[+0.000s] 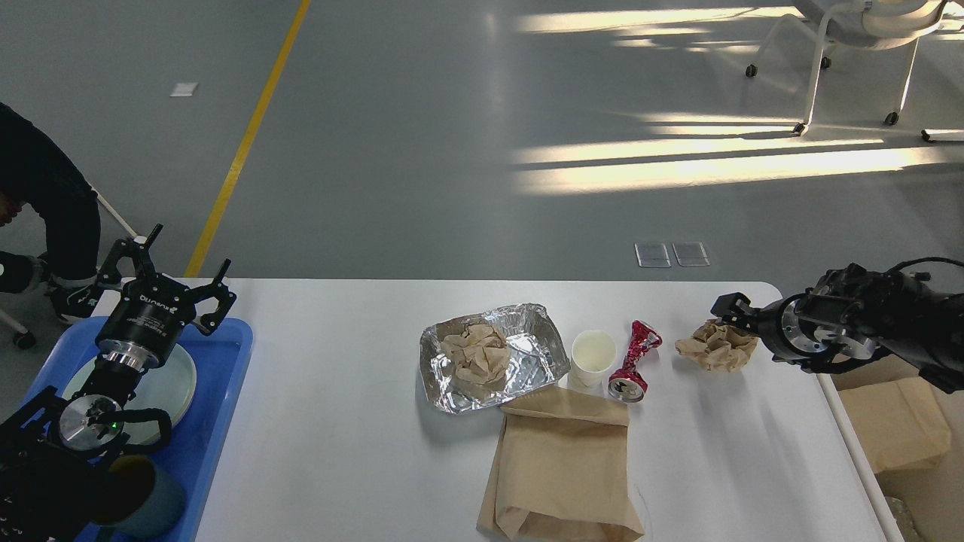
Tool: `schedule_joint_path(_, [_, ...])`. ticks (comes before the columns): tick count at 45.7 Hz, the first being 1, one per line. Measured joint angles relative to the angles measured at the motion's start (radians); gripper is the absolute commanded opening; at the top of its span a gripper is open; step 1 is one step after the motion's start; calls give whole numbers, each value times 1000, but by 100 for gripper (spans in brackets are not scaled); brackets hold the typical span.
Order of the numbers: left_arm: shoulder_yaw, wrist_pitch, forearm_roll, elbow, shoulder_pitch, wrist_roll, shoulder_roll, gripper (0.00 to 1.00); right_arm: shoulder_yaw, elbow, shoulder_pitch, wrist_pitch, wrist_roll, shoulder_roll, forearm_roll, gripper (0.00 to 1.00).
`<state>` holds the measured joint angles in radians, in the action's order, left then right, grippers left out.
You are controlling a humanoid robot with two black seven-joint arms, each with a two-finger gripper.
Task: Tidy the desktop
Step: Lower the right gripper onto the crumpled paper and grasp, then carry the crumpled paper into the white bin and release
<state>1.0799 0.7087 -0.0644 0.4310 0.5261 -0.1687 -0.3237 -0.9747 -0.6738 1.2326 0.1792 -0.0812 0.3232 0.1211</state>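
Observation:
The white desktop (339, 421) holds a foil tray (542, 357) with crumpled brown paper (476, 356) in it, a white paper cup (593, 357), a crushed red can (633, 361), a crumpled brown paper ball (712, 348) and a flat brown paper bag (561, 470). My right gripper (734, 312) is low at the desktop's right end, right beside the paper ball; it is dark and end-on, so its fingers cannot be told apart. My left gripper (177, 263) is open and empty above the blue tray (226, 391).
The blue tray at the left holds a pale plate (177, 384) and a dark cup (139, 493). A cream-white bin (851, 436) at the right, partly hidden by my right arm, holds a brown paper bag (896, 421). A person (45, 203) is at the far left.

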Motion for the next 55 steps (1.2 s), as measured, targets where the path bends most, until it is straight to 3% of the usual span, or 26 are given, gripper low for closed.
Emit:
schedule_joint_path(16, [0,0,0,0,0,0,0,96,52,56,-80,-68,0,-40,-1,98])
schedule_joint_path(21, [0,0,0,0,0,0,0,96,54,59,-101,-139,0,-57,-1,89])
schedule_joint_path(24, [0,0,0,0,0,0,0,96,54,60,-114,-186,-1,-65,-1,73])
schedule_joint_path(25, [0,0,0,0,0,0,0,96,54,60,-119,-203,-1,-68,-1,53])
schedule_joint_path(27, [0,0,0,0,0,0,0,96,52,58,-125,-221,-3,-73,0,32])
schedule_joint_path(31, [0,0,0,0,0,0,0,96,49,47,-127,-228,-5,-75,1,2])
schedule_joint_path(44, [0,0,0,0,0,0,0,96,59,-16,-105,-222,-6,-45,3,0])
schedule_joint_path(55, [0,0,0,0,0,0,0,96,48,-267,113,-196,-5,149,-7,0])
